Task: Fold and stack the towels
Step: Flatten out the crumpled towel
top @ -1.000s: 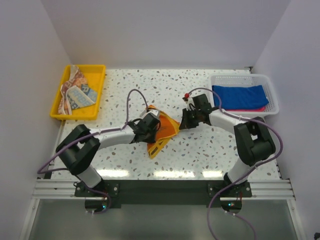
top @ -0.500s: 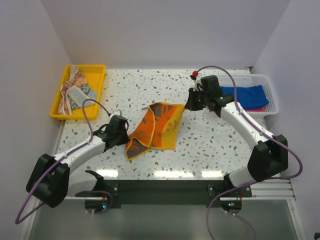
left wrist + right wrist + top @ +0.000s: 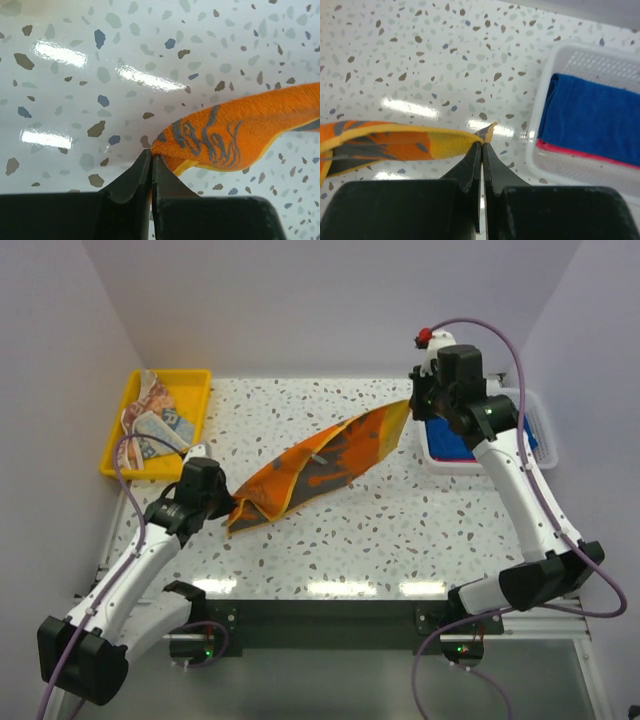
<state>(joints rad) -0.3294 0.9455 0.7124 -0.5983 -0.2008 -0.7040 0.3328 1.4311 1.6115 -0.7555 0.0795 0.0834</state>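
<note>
An orange towel with a yellow edge (image 3: 320, 462) hangs stretched in the air between both arms, running from low left to high right. My left gripper (image 3: 228, 512) is shut on its lower left corner (image 3: 159, 148). My right gripper (image 3: 410, 405) is shut on its upper right corner (image 3: 489, 134). A folded royal blue towel (image 3: 590, 115) lies on a hot pink towel (image 3: 580, 152) inside the white mesh basket (image 3: 580, 172). The printed orange-blue towel (image 3: 150, 425) lies crumpled in the yellow tray (image 3: 195, 415).
The yellow tray stands at the back left of the speckled table (image 3: 380, 530), the white basket (image 3: 535, 405) at the back right. White walls close in the table on three sides.
Both arms have pulled apart, the left toward the left and the right up toward the back right. The orange towel went from a bunched heap to a taut stretched strip.
</note>
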